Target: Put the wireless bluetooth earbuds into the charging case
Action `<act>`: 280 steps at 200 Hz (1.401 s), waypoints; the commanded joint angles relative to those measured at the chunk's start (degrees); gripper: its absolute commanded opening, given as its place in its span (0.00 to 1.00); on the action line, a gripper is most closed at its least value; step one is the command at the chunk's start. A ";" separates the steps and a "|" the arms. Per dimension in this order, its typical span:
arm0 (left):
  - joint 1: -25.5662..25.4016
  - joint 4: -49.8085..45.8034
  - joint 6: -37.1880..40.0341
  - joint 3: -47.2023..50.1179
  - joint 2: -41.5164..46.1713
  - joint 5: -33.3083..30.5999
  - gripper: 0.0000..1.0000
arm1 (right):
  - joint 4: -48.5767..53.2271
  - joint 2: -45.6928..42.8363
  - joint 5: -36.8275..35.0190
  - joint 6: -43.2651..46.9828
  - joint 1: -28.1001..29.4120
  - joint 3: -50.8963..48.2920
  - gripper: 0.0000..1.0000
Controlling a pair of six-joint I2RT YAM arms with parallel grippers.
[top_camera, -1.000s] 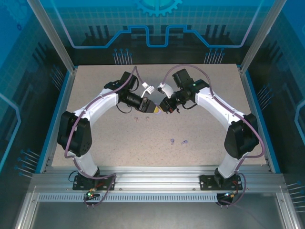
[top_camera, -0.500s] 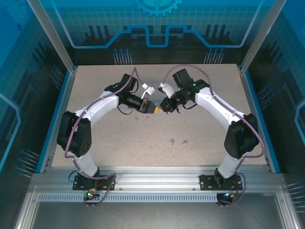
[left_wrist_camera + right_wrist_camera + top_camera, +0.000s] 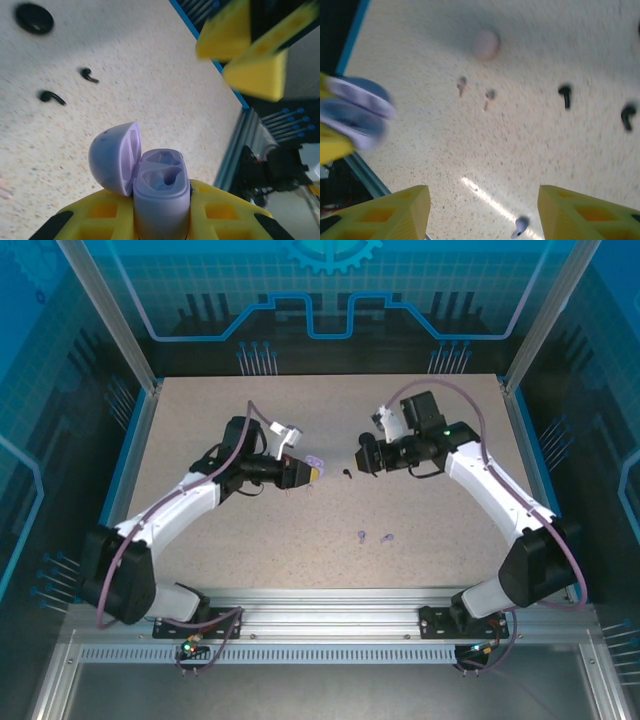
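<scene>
My left gripper is shut on the lilac charging case. The case points up with its lid swung open to the left, and both wells are bare. In the top view the left gripper holds the case above mid-table. My right gripper hangs a short way to its right. The right gripper is open with nothing between its fingers. Two lilac earbuds lie on the table nearer the front.
Two black earbuds and a black round case lie on the speckled table. Two pale pink earbuds lie near a pink round case. A blue rail edges the table.
The two grippers, close together over mid-table before, have drawn apart. The right gripper has opened and pulled back to the right. The left arm has swung left, keeping the lilac case.
</scene>
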State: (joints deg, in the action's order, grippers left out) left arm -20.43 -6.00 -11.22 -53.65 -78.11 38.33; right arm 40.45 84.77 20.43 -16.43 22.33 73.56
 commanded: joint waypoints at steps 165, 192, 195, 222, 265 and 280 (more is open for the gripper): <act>-5.61 23.58 -2.66 12.26 16.67 -30.68 0.00 | 7.70 19.44 -28.13 -37.35 22.22 -6.80 0.49; -6.19 23.84 -2.59 12.34 16.67 -30.76 0.00 | 7.25 19.61 -28.33 -37.49 22.18 -7.64 0.45; -6.17 23.83 -2.58 12.37 16.64 -30.77 0.00 | 7.27 19.72 -28.36 -37.52 22.23 -7.64 0.45; -6.56 23.84 -2.31 12.43 16.58 -31.12 0.00 | 6.89 20.08 -28.50 -37.73 22.23 -8.24 0.44; -7.02 24.05 -2.15 12.73 16.39 -31.42 0.00 | 5.81 21.40 -27.99 -38.20 22.15 -8.64 0.40; -7.21 24.09 -1.97 12.74 16.23 -31.56 0.00 | 5.44 21.96 -27.98 -38.20 22.18 -8.56 0.39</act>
State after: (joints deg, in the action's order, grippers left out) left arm -26.92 15.77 -13.61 -41.39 -62.61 8.03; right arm 46.13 105.06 -7.03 -53.23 43.97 65.56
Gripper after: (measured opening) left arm 0.226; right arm 0.399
